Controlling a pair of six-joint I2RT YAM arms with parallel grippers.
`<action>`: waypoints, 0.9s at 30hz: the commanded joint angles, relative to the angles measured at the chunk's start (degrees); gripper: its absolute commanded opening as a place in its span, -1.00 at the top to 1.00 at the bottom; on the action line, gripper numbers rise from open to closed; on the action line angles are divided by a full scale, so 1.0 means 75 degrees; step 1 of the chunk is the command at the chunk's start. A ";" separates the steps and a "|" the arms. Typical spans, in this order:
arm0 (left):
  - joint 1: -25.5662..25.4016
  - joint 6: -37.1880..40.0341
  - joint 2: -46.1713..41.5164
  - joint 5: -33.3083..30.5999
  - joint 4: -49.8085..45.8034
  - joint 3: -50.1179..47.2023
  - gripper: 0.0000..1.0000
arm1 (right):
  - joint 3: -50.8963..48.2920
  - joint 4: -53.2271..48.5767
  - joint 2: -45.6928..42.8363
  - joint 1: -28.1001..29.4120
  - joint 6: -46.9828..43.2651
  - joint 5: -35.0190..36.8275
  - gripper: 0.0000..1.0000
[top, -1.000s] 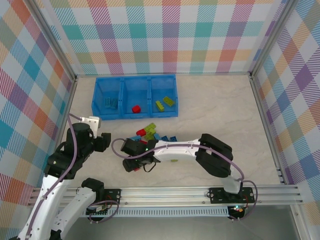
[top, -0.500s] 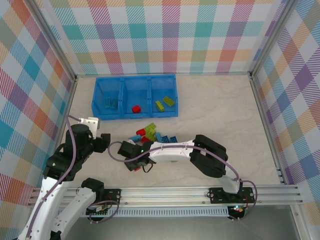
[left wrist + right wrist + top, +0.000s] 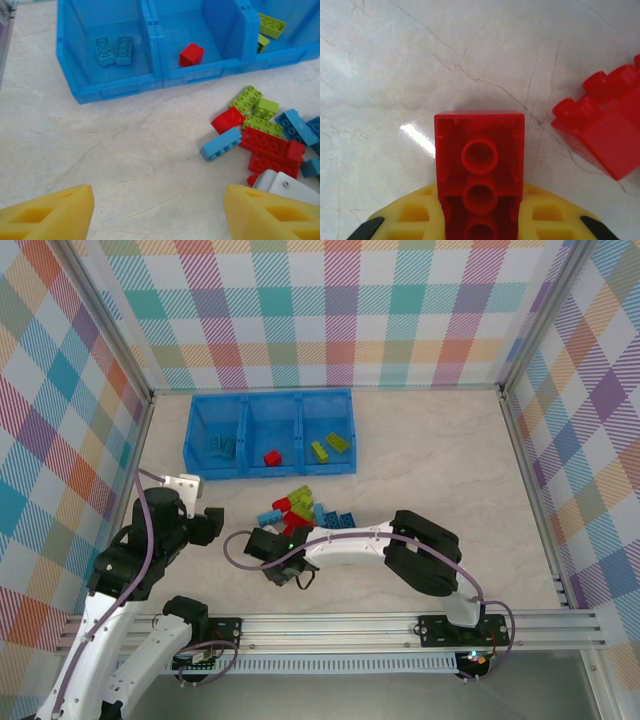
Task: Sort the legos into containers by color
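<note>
Pinching a red brick (image 3: 479,160) between the yellow fingers (image 3: 415,220) of the right gripper (image 3: 284,564) (hollow underside toward the wrist camera), close to another red brick (image 3: 600,135) on the marble table (image 3: 380,75). Spread wide and empty at the left gripper (image 3: 160,215), near the loose pile of legos (image 3: 260,135). Beyond, in the blue tray (image 3: 120,89): two light blue bricks (image 3: 114,50) left, one red middle, lime green right.

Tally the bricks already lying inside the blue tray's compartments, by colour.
Light blue bricks: 2
Red brick: 1
Lime green bricks: 2
Total: 5
</note>
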 commanded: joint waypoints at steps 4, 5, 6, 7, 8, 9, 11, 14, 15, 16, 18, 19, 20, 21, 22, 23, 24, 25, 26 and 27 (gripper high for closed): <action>-0.0002 0.1954 -0.0687 0.3205 0.0213 -0.0383 -0.64 | -0.0993 0.0935 -0.2056 -0.0700 0.0120 -0.0629 0.57; 0.0004 0.2202 -0.0801 0.3729 0.0268 -0.0463 -0.69 | -0.1118 0.1158 -0.2300 -0.0899 0.0109 -0.0825 0.57; 0.0004 0.2377 -0.0913 0.4257 0.0355 -0.0557 -0.74 | -0.1165 0.1355 -0.2493 -0.1128 0.0045 -0.0950 0.57; 0.0004 0.2452 -0.0991 0.4686 0.0490 -0.0649 -0.78 | -0.1142 0.1531 -0.2593 -0.1402 -0.0067 -0.1050 0.57; 0.0004 0.2418 -0.1014 0.4954 0.0636 -0.0730 -0.81 | -0.1038 0.1600 -0.2570 -0.1622 -0.0187 -0.1084 0.57; 0.0003 0.2230 -0.0993 0.5155 0.0870 -0.0822 -0.83 | -0.0818 0.1588 -0.2475 -0.1855 -0.0351 -0.1087 0.57; 0.0000 0.1561 -0.0836 0.5157 0.1432 -0.0968 -0.85 | -0.0330 0.1660 -0.2136 -0.2244 -0.0752 -0.0975 0.57; -0.0003 0.0393 -0.0581 0.4348 0.2387 -0.1316 -0.91 | 0.0508 0.1878 -0.1350 -0.2721 -0.1314 -0.0611 0.59; -0.0008 -0.0066 -0.0525 0.3718 0.2669 -0.1481 -0.95 | 0.0882 0.1958 -0.1018 -0.2827 -0.1521 -0.0427 0.59; -0.0006 -0.0510 -0.0463 0.2968 0.2842 -0.1626 -0.99 | 0.1319 0.1935 -0.0660 -0.2908 -0.1708 -0.0253 0.59; 0.0024 -0.1028 -0.0257 0.1828 0.2649 -0.1628 -1.00 | 0.2208 0.1798 0.0035 -0.2996 -0.2030 0.0006 0.59; 0.0027 -0.1002 -0.0106 0.1569 0.2389 -0.1488 -1.00 | 0.2706 0.1664 0.0415 -0.3028 -0.2124 0.0086 0.58; 0.0027 -0.0963 -0.0019 0.1433 0.2221 -0.1393 -1.00 | 0.3098 0.1534 0.0741 -0.3062 -0.2186 0.0161 0.58; 0.0027 -0.0945 0.0048 0.1372 0.2114 -0.1352 -1.00 | 0.3608 0.1403 0.1141 -0.3097 -0.2203 0.0274 0.57; 0.0027 -0.0951 0.0058 0.1362 0.2095 -0.1377 -1.00 | 0.4060 0.1235 0.1482 -0.3137 -0.2185 0.0299 0.57; 0.0027 -0.0986 0.0024 0.1376 0.2106 -0.1406 -1.00 | 0.4632 0.0946 0.1892 -0.3196 -0.2109 0.0335 0.55; 0.0026 -0.1059 -0.0016 0.1347 0.2107 -0.1432 -1.00 | 0.5191 0.0669 0.2270 -0.3241 -0.2043 0.0402 0.53; 0.0027 -0.1113 -0.0077 0.1273 0.2107 -0.1456 -1.00 | 0.5642 0.0488 0.2588 -0.3277 -0.2028 0.0527 0.50; 0.0027 -0.1158 -0.0117 0.1162 0.2101 -0.1477 -1.00 | 0.5965 0.0376 0.2816 -0.3302 -0.2015 0.0615 0.46; 0.0027 -0.1192 -0.0163 0.1016 0.2059 -0.1480 -1.00 | 0.6288 0.0275 0.3037 -0.3327 -0.2038 0.0663 0.40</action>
